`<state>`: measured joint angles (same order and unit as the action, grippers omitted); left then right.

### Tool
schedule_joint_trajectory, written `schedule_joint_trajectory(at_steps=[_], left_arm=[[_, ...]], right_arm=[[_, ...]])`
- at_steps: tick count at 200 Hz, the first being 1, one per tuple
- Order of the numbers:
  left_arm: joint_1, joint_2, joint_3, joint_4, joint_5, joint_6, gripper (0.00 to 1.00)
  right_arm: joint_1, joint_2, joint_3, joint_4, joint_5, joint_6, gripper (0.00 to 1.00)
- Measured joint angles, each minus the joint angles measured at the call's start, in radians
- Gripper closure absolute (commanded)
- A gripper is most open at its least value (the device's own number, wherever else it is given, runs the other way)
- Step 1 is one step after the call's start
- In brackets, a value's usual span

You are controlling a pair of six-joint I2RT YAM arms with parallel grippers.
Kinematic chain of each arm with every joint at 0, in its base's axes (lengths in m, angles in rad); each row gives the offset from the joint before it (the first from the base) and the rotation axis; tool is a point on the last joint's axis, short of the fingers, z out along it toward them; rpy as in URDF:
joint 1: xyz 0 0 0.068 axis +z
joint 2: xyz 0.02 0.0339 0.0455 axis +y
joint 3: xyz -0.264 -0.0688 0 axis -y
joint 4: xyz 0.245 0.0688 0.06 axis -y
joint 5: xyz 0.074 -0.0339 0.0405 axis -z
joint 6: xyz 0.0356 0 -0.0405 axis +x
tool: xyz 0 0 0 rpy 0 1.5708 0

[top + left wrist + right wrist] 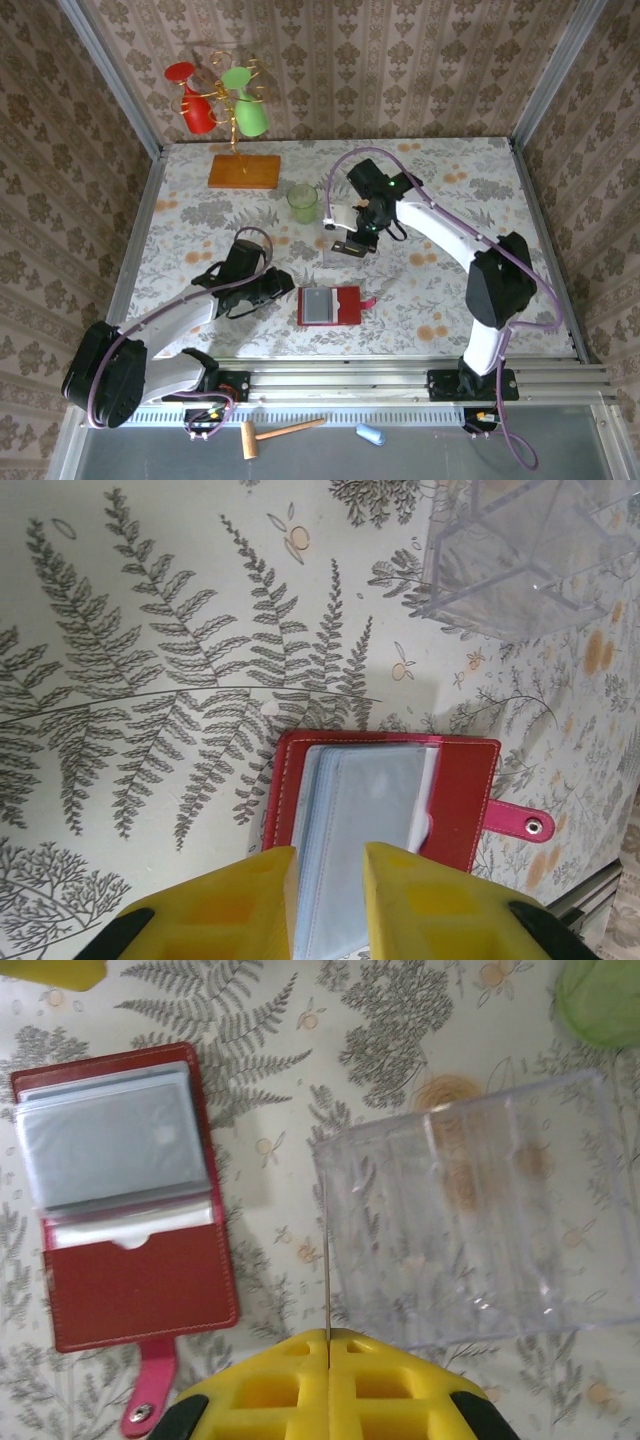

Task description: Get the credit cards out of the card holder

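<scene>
The red card holder (pixel 345 306) lies open on the table, grey sleeves up and its pink snap tab (pixel 145 1395) to one side. The grey sleeve stack (pixel 375 800) shows through the narrow gap of my left gripper (pixel 330 865), and both yellow fingers (pixel 250 890) are clear of it. My right gripper (pixel 328 1338) hangs above the table behind the card holder (pixel 130 1290). It is shut on one thin credit card (pixel 327 1270), seen edge-on and sticking straight out from the pads. Any other credit cards in the sleeves are hard to make out.
A clear plastic divided box (pixel 480 1210) sits just beyond the held card, behind the card holder (pixel 470 800). Farther back a green cup (pixel 303 203) stands near an orange wooden base (pixel 244 171) with a wire rack of red and green cups. Walls close in on three sides.
</scene>
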<state>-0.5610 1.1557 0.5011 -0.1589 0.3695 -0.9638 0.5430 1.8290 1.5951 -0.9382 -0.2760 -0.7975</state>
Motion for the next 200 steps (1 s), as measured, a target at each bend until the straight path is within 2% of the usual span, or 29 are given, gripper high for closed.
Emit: schedule_joint_trajectory(at_steps=[79,154,200], left_arm=[[0.008,-0.015,-0.004,0.0,-0.001,0.0,0.75],[0.026,-0.031,-0.016,-0.005,-0.001,0.0,0.76],[0.026,-0.039,-0.016,-0.009,-0.001,0.0,0.76]], right_arm=[[-0.004,0.237,0.269,-0.126,0.02,-0.098,1.0],[-0.029,0.325,0.316,-0.172,0.021,-0.12,1.0],[-0.036,0.341,0.317,-0.174,0.017,-0.077,1.0]])
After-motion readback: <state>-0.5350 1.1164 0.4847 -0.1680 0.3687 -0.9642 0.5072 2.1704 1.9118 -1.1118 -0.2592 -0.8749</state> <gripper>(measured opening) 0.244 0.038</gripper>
